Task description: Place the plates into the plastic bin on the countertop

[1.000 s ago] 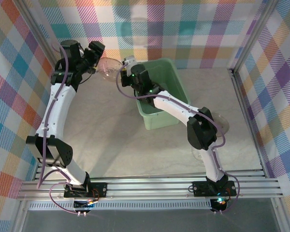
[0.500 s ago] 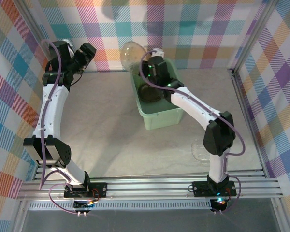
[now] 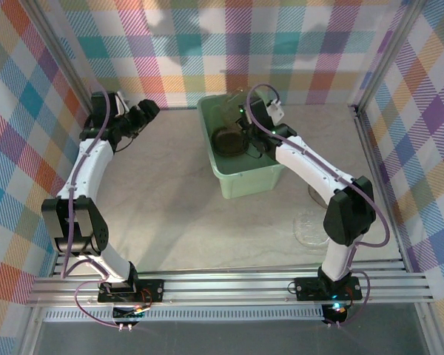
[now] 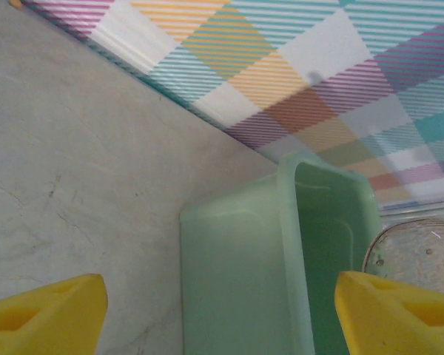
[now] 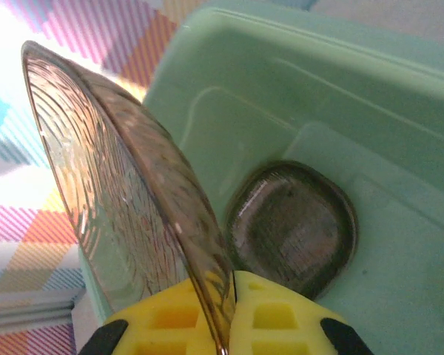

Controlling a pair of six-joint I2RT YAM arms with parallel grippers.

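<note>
The right end effector (image 5: 222,318) reaches down into the plastic bin (image 5: 340,96), which stands at upper centre of the overhead view on the counter (image 3: 170,192). On the bin floor just beyond its fingers lies a dark plate (image 5: 292,225), flat and near the left wall. Outward, a clear plate (image 3: 311,228) rests on the counter at lower right, partly behind the right arm. The plaid wall (image 3: 229,44) rises close behind the bin. The left end effector (image 3: 144,112) hangs at upper left, well apart from the bin, with bare counter between.

Half a second earlier the right end effector (image 3: 243,137) held its plate high over the bin's far left corner, against the wall; it has since dropped inside the rim. The left arm has moved lower.

The right end effector's yellow fingers are pinched on the lower edge of a smoky amber plate (image 5: 126,200), which stands on edge, tilted up to the left above the bin's interior. The left end effector (image 4: 222,318) has its fingers spread wide and carries nothing.
</note>
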